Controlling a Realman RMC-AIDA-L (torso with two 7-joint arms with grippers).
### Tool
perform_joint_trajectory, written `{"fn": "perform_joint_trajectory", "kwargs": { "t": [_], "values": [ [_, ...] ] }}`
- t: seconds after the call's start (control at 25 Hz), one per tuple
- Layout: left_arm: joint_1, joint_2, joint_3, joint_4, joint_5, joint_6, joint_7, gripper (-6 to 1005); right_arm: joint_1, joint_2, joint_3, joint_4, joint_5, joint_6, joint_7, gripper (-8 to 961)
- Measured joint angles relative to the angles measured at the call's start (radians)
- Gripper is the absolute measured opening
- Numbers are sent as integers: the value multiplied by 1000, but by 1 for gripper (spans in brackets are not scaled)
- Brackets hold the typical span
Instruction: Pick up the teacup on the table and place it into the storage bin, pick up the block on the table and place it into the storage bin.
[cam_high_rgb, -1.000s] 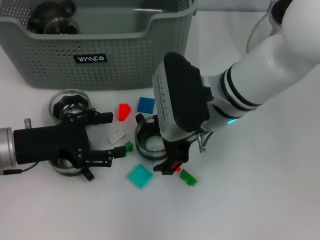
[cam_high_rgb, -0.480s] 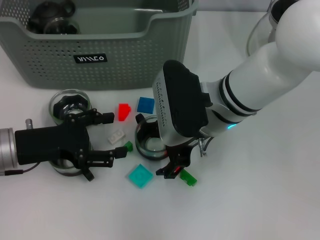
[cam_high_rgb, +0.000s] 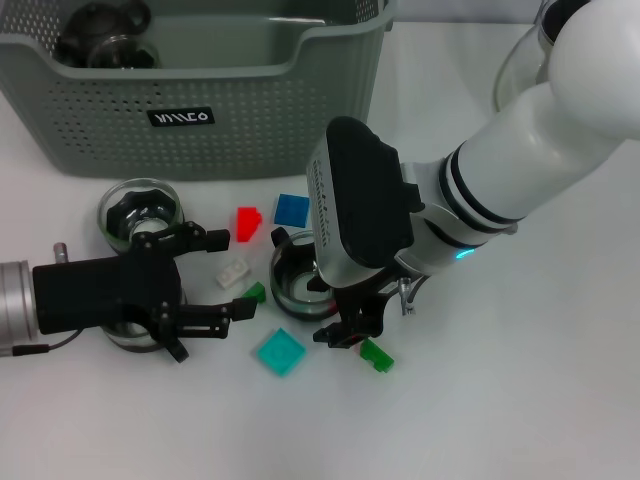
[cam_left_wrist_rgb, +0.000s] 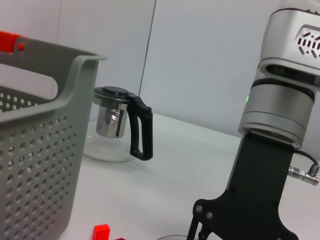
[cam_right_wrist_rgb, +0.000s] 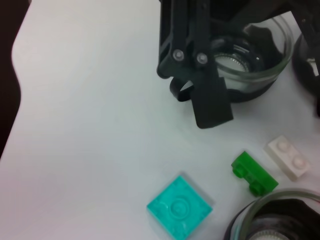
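Inside the storage bin (cam_high_rgb: 300, 120), one dark teacup (cam_high_rgb: 100, 35) already sits at the far left corner. Three teacups and several blocks are left on the table. My right gripper (cam_high_rgb: 345, 335), jaws open, is astride the rim of the middle teacup (cam_high_rgb: 298, 283). My left gripper (cam_high_rgb: 215, 275) is spread near the white block (cam_high_rgb: 232, 272). Green block (cam_high_rgb: 377, 354) lies close by.

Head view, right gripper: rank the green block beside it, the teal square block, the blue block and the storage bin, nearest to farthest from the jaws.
From the right gripper:
1. Green block, just off its tip on the robot's right.
2. Teal square block, a little farther, toward the robot's left.
3. Blue block, past the glass teacup.
4. Storage bin, at the far end of the table.
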Motion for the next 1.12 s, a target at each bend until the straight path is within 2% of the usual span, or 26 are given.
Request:
{"fn": "perform_joint_trajectory", "kwargs": {
  "t": [0.24, 0.4, 0.64, 0.92, 1.12],
  "values": [
    [-2, 2, -1, -12, 1, -5, 9, 933, 9, -1, 1, 8, 0, -8, 16, 579],
    [3, 3, -2, -13, -1, -5, 14, 933, 12, -1, 3, 5, 1, -10, 32, 361],
    [3, 5, -2, -13, -1, -5, 14, 933, 20, -1, 3, 4, 0, -21, 45, 124],
    [3, 6, -2, -13, -2, 1, 14, 932, 21, -5, 19, -3, -2, -42, 59, 71],
    [3, 10, -3, -12, -2, 8, 14, 932, 20, -12, 95, -60, -17, -138, 91, 63]
  ]
}}
